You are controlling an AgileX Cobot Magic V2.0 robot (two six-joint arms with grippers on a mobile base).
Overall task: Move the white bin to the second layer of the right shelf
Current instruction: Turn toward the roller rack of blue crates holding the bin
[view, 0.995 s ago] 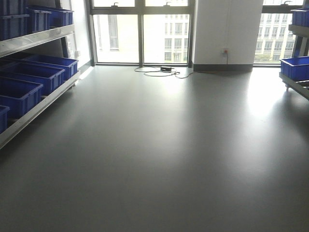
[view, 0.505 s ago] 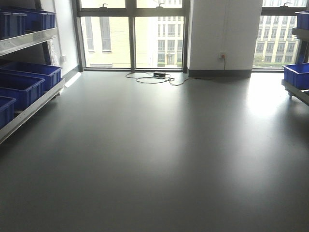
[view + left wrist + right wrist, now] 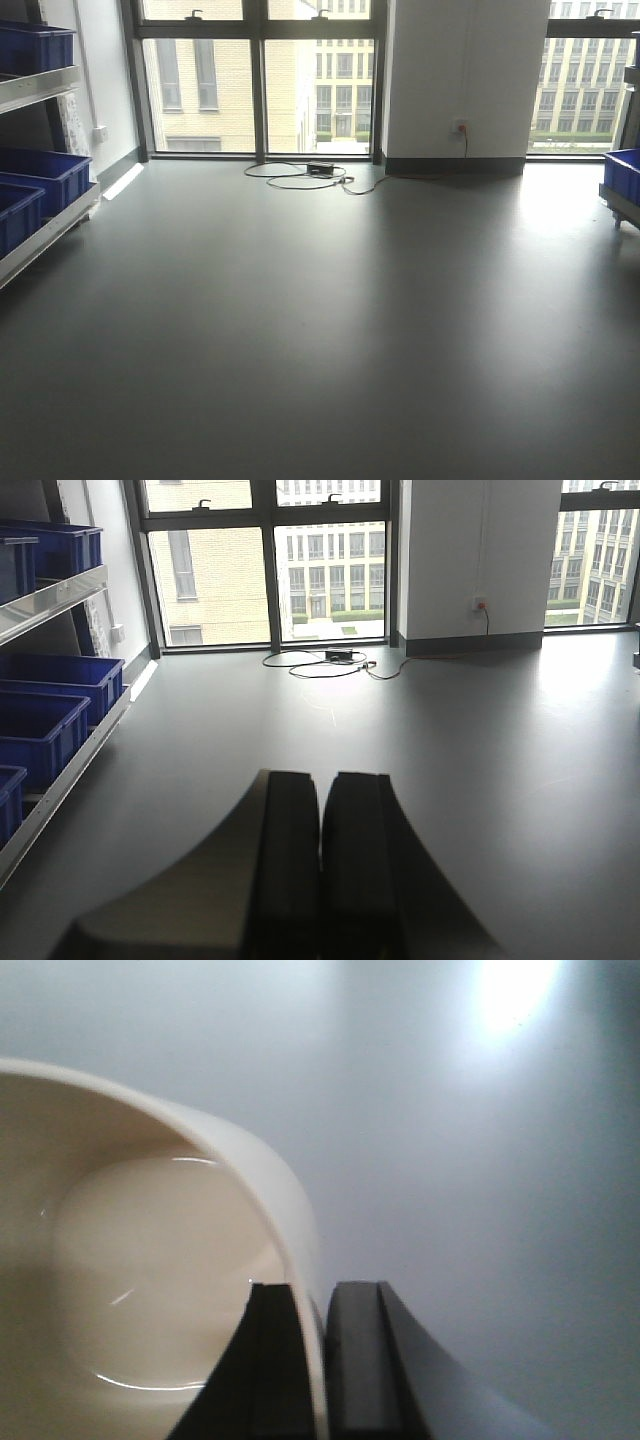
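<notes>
The white bin fills the left of the right wrist view, glossy cream with its inside facing the camera. My right gripper is shut on its wall, one finger inside and one outside, above the grey floor. My left gripper is shut with nothing in it, its pads meeting above the floor. A sliver of the right shelf shows at the far right of the front view, with a blue crate on it. Which layer that is I cannot tell.
A left shelf holds blue crates on two levels. A black box with a looped cable lies on the floor before the windows. A white pillar stands between the windows. Grey floor spreads ahead.
The front view has advanced toward the windows. The left shelf has slid out to the left, the right crate toward the right edge, and the cable sits lower and nearer.
</notes>
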